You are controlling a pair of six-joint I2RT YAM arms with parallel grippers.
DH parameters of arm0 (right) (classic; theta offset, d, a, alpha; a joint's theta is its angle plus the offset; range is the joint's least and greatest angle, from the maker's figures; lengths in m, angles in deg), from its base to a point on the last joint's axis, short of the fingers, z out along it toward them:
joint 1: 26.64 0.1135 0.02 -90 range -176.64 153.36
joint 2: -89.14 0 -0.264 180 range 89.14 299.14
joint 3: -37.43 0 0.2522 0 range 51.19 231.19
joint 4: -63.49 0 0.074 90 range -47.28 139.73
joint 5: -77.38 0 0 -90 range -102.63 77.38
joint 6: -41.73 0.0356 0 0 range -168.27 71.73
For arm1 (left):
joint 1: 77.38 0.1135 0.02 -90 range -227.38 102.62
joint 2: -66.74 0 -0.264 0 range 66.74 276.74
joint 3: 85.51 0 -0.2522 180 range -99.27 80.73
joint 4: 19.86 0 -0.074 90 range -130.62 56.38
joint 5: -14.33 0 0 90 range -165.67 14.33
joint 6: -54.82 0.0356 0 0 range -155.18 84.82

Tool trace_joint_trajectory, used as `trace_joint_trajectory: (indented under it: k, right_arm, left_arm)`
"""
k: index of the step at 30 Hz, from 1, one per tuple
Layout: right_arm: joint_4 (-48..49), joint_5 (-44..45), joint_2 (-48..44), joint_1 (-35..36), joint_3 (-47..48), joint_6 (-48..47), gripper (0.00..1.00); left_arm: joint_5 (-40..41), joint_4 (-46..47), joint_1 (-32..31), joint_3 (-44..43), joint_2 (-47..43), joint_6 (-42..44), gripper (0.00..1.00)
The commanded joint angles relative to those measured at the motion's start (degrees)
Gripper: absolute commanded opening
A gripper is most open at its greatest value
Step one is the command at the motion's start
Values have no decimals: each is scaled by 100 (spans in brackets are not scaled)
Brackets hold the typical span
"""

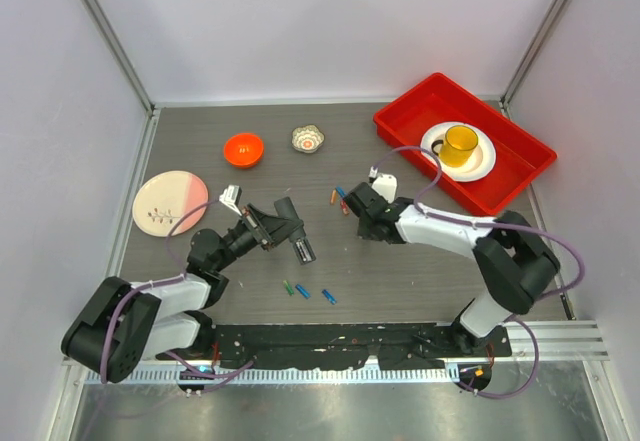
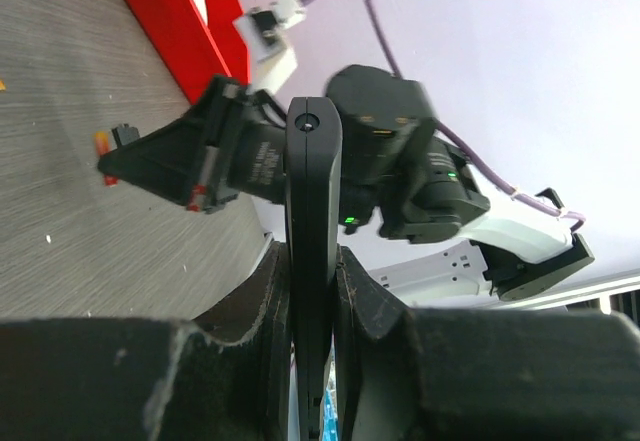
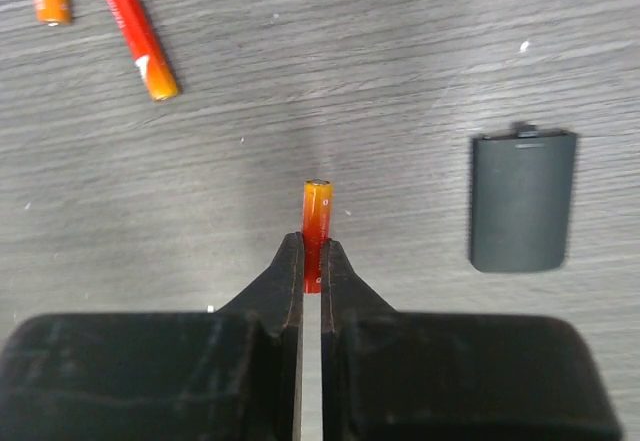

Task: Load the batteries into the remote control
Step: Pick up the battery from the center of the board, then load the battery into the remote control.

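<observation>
A grey wood-grain table point(image 1: 400, 271) fills the floor of a pale-walled enclosure. At its far right corner sits a red rectangular plastic tray point(image 1: 412, 111), set at an angle to the table edges. Inside the tray lies a round white plate point(image 1: 487, 162), and a yellow mug point(image 1: 461, 144) stands upright on it. Near the far edge, a small orange bowl point(image 1: 243, 148) sits just left of a small fluted white cup point(image 1: 308, 139) with orange inside. Well to the left lies a round pink-and-cream plate point(image 1: 180, 189) bearing a thin printed sprig pattern.
</observation>
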Motion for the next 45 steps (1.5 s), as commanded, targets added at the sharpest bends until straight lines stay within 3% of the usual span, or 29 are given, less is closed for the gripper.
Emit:
trace_joint_trajectory:
  k: [1, 5, 13, 19, 26, 45]
  right_arm:
    - [-233, 216, -1207, 13, 84, -1082, 1]
    - [56, -520, -2229, 31, -258, -2426, 1]
    - [-1472, -2524, -3030, 101, 611, -2984, 1]
    - [-2193, -3483, -2776, 233, 1051, -2765, 1]
    - [-2220, -3695, -2512, 505, 1218, -2554, 1]
    - [-1508, -3493, -2055, 822, 822, -1912, 1]
  left_arm:
    - [128, 348, -115, -73, 142, 120, 0]
    - [242, 444, -317, -240, 396, 234, 0]
    - [462, 1849, -695, -591, 1635, -46, 0]
    - [848, 1851, -1143, -890, 2058, 286, 0]
    - [1113, 1851, -1521, -1136, 2190, 630, 0]
    - [1588, 1851, -1609, -838, 1874, 806, 0]
